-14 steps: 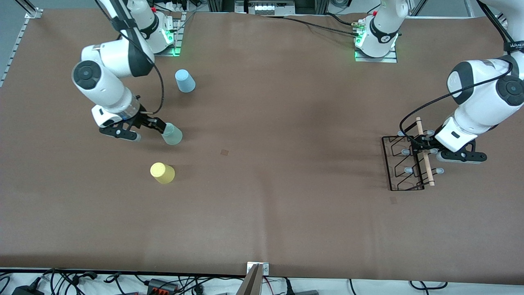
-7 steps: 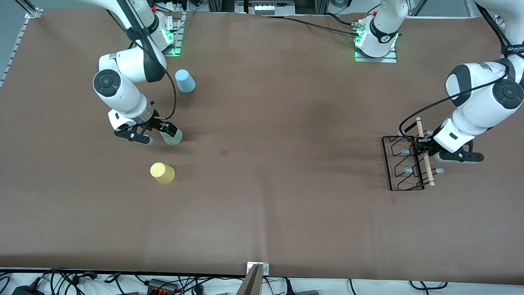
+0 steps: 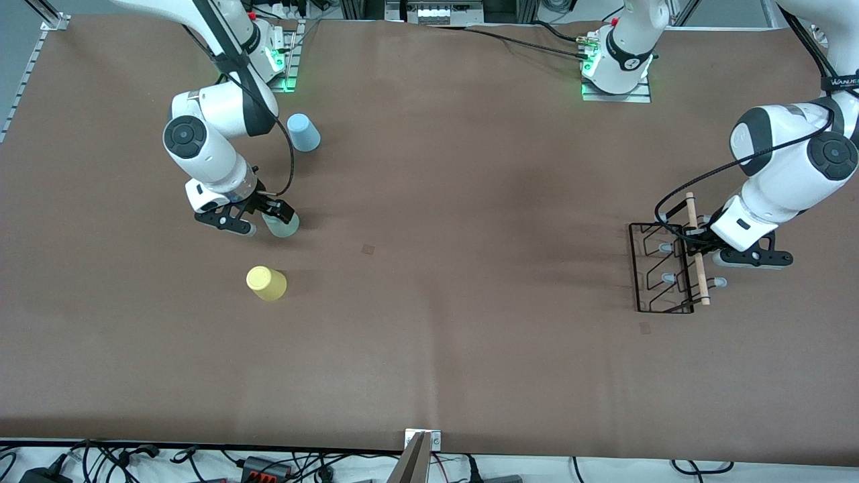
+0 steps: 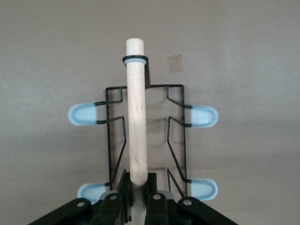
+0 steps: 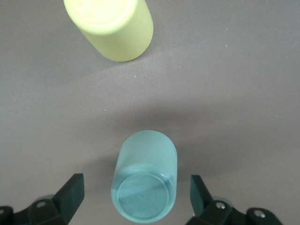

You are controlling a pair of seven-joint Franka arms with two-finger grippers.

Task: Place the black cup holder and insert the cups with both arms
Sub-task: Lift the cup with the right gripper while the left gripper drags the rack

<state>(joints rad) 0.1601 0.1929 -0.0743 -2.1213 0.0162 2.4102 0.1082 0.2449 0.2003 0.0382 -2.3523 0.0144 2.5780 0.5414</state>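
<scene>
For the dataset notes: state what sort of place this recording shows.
Most likely a robotics lab workbench: two white arms bolted along a brown-covered table, aluminium framing at its edge, and power strips and cables along the near side.

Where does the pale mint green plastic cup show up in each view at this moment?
Front view: pale mint green plastic cup upside down on the table, between the right gripper fingers.
Left wrist view: not in it.
Right wrist view: between the open fingers.
Shared landmark: the yellow plastic cup beside it, nearer the front camera.
</scene>
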